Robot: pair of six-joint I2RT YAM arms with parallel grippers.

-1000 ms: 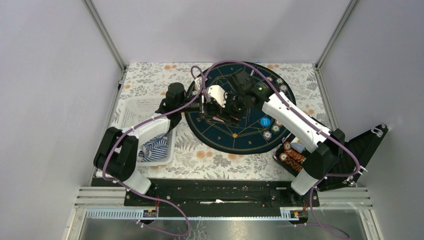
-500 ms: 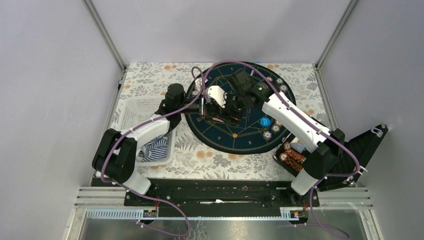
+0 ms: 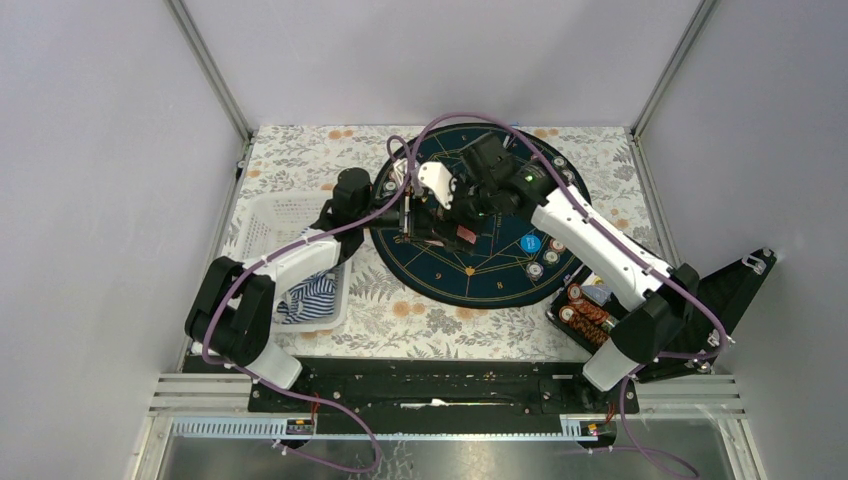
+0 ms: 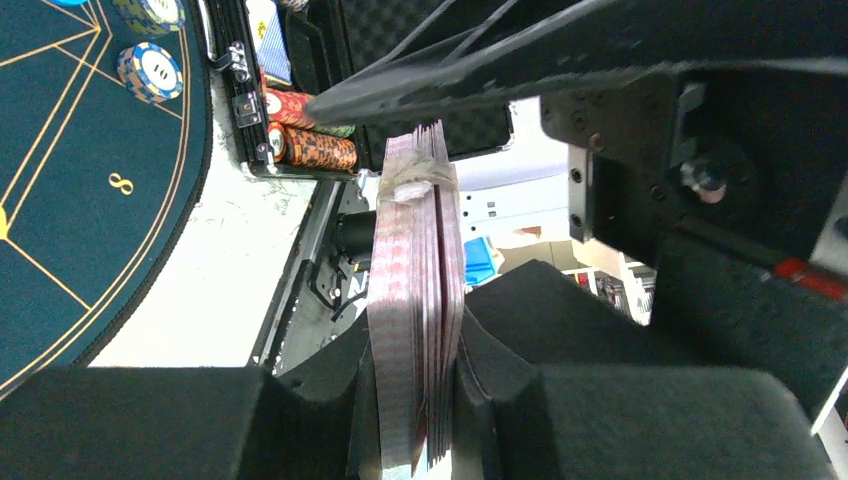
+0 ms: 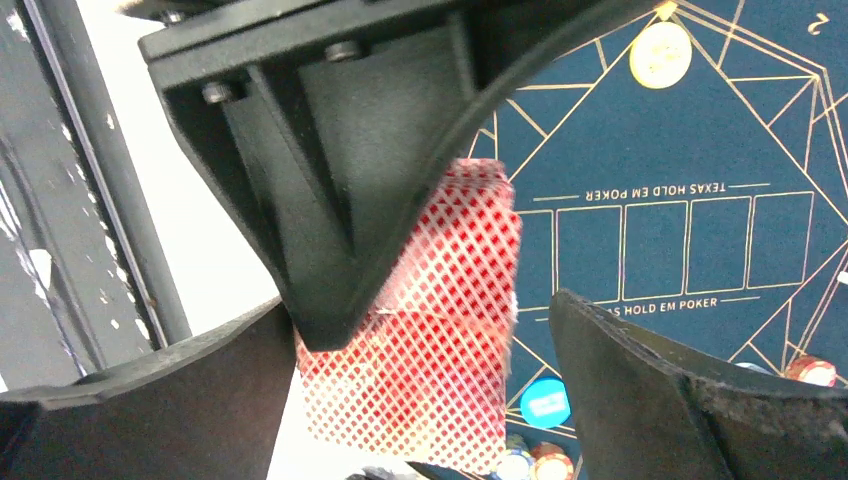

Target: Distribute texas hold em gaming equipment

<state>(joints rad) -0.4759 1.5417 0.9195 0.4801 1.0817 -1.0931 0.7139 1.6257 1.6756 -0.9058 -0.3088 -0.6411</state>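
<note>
While the left fingers (image 4: 325, 410) are pinching the cards (image 4: 415, 300) between them, the wide-spread right fingers (image 5: 680, 400) are letting go of the deck.

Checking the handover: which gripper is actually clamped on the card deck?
The left gripper: it pinches the red-backed deck, while the right gripper stands wide open around it.

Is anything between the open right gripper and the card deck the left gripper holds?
Only a finger of the left gripper, overlapping the upper left of the deck in the right wrist view; its remaining back shows uncovered.
</note>
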